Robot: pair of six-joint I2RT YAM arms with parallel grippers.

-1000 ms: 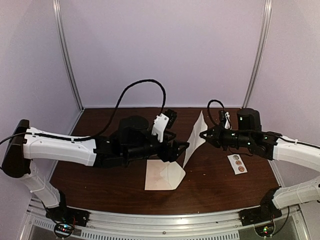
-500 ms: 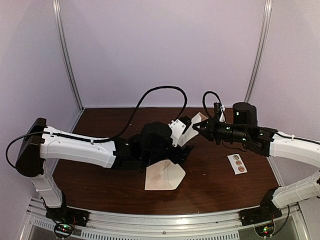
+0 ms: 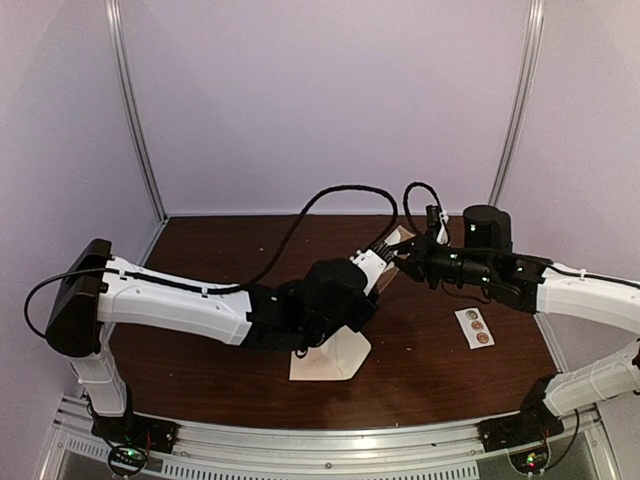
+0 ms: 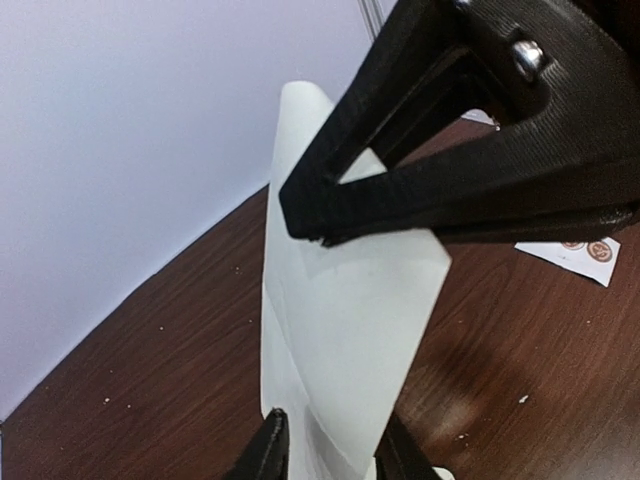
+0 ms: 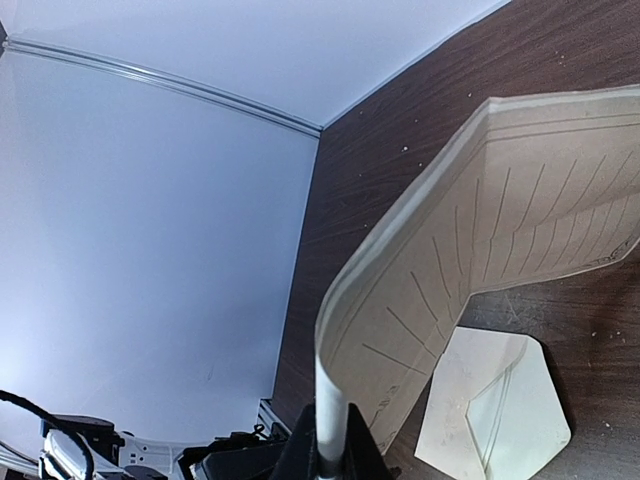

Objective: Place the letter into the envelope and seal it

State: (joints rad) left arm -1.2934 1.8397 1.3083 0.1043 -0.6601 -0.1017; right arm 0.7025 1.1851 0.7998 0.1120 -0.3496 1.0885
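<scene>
Brown table (image 3: 200, 250): dark wood grain, speckled with pale crumbs in the wrist views; both arms reach over its middle.
Letter (image 4: 345, 330): off-white sheet, lifted clear of the table and standing nearly upright between the two grippers. In the top view it sits just past the table's middle, toward 12 o'clock. In the right wrist view it bows into a curve, with faint ruled lines on its inner face.
Right gripper (image 5: 330, 450): jaws pressed together on one edge of the letter. In the left wrist view its black fingers pinch the sheet's upper part, coming in from 2 o'clock.
Left gripper (image 4: 330, 458): fingers narrow, one on each side of the letter's lower edge. The sheet sits between them, but only the fingertips show, so I cannot tell whether they press it.
Envelope (image 3: 340, 358): cream-tan, flat on the table at 6 o'clock from the letter and apart from it. Its outline is five-sided, with the point toward 3 o'clock. The left arm (image 3: 180, 300) covers its upper left corner.
Sticker strip (image 3: 474, 326): white, with round stickers, flat on the table at 4 o'clock from the letter and well apart from the envelope.
</scene>
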